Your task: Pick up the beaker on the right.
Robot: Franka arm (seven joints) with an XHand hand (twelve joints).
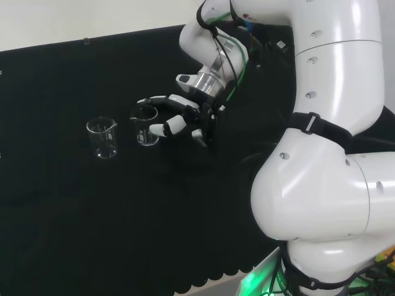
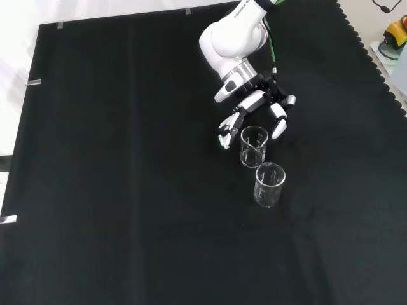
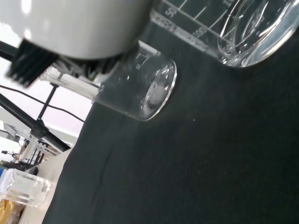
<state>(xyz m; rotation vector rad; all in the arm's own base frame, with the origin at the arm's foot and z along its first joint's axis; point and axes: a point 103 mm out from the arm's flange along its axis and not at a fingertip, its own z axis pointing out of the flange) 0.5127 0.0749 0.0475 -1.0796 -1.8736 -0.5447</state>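
Front view: my hand [image 2: 257, 105] hangs with fingers [image 2: 230, 127] spread wide on either side of the nearer beaker [image 2: 253, 146], holding nothing. It stands upright on the black cloth [image 2: 114, 190], between my fingertips. A second beaker [image 2: 269, 184] stands just beside it.

A clear beaker [image 1: 102, 137] stands upright on the black cloth [image 2: 127, 190], far from every edge. In the front view, small bits of grey tape [image 2: 35, 82] sit along the cloth's left edge. A yellow and red thing [image 2: 395, 32] lies just past its top right corner.
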